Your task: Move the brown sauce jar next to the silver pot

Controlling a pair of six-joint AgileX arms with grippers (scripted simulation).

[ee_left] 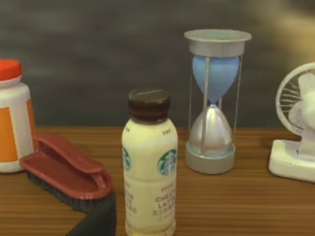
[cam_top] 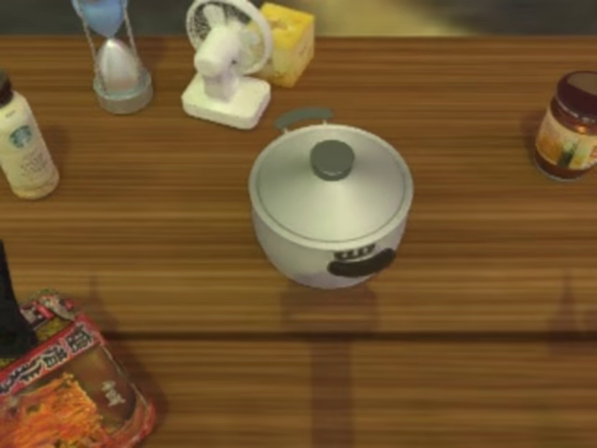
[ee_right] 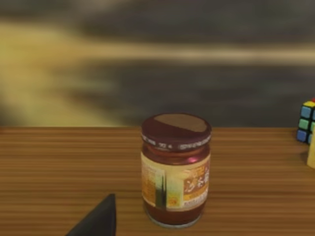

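The brown sauce jar (cam_top: 567, 126) stands upright at the table's far right edge, with a dark brown lid and a yellow-orange label. It is well apart from the silver pot (cam_top: 331, 201), which sits mid-table with its domed lid and grey knob. In the right wrist view the jar (ee_right: 175, 169) stands a little ahead of my right gripper. Only one dark fingertip (ee_right: 101, 219) of that gripper shows, off to one side, touching nothing; the gripper is open. My left arm (cam_top: 9, 308) is parked at the left edge, its gripper open, one fingertip (ee_left: 98, 221) beside the cream bottle (ee_left: 149, 164).
Along the back stand an hourglass (cam_top: 117, 56), a white fan (cam_top: 227, 65) and a yellow box (cam_top: 287, 37). The cream bottle (cam_top: 23, 140) is at the left and a noodle packet (cam_top: 65, 392) at the front left. A red brush (ee_left: 64, 172) and a cube (ee_right: 307, 120) lie near the table's ends.
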